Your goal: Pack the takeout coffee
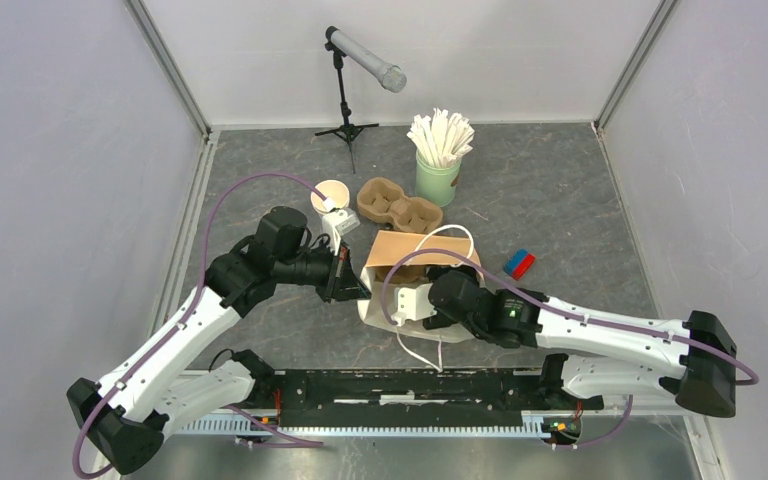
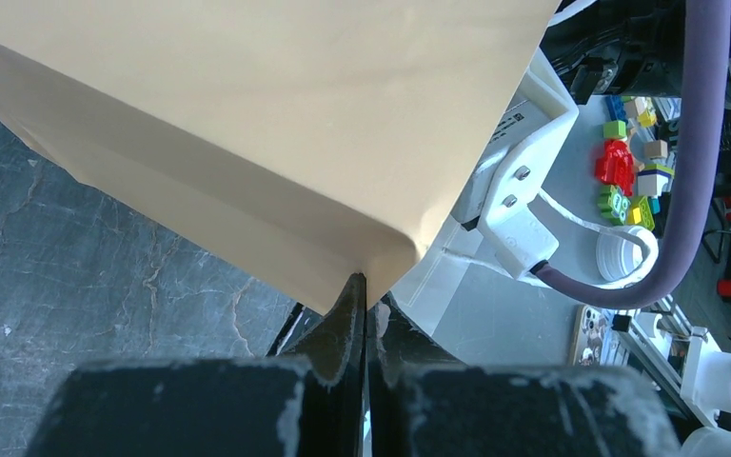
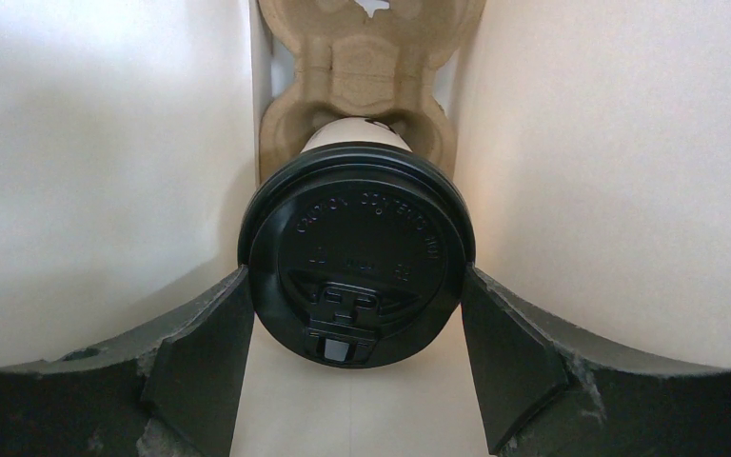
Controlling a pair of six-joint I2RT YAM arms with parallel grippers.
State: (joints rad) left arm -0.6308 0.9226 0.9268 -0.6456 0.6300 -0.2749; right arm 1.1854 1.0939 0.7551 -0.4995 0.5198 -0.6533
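From above, a paper bag (image 1: 422, 250) with white handles lies at the middle of the grey table (image 1: 560, 210). The left gripper (image 1: 348, 278) is at the bag's left edge, and the right arm (image 1: 520, 318) reaches into its mouth from the right side, so that gripper's fingers and the takeout coffee are hidden there. Behind the bag are a stack of lidless cups (image 1: 330, 195), an empty pulp cup carrier (image 1: 400, 205) and a green cup of white sticks (image 1: 440, 150). A microphone on a stand (image 1: 350, 90) is farther back, and a red and blue block (image 1: 519, 264) lies to the right. In the left wrist view, the black fingers (image 2: 347, 314) are pressed together, pinching a folded corner of the tan bag. In the right wrist view, inside the bag, the takeout coffee (image 3: 357, 257) sits in a well of a second pulp carrier (image 3: 362, 57), its black lid facing the camera. The right gripper (image 3: 354, 271) is clamped on the lid, one fingertip against the rim on each side, and the bag's pale walls rise close on both sides.
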